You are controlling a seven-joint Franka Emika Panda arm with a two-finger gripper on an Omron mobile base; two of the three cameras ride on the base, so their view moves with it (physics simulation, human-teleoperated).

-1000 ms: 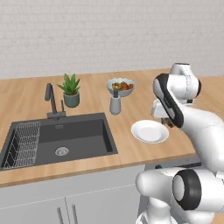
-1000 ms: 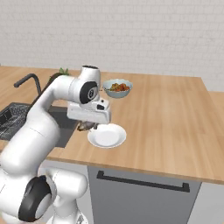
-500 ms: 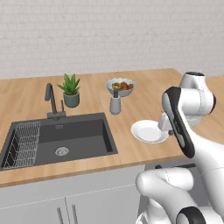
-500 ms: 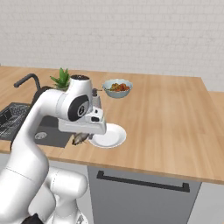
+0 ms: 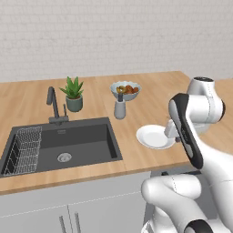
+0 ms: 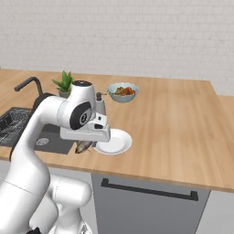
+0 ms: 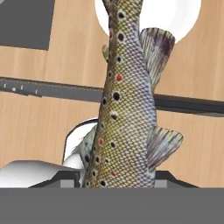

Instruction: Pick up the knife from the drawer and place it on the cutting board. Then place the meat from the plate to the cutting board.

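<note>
The tool gripped the fish, lifted beside the plate. The meat step was under way. Next it needed carrying to the cutting board.

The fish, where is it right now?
The fish hangs in the claw, lifted off the plate. In the right base view it shows just left of the plate, over the counter's front edge, right of the sink.
</note>
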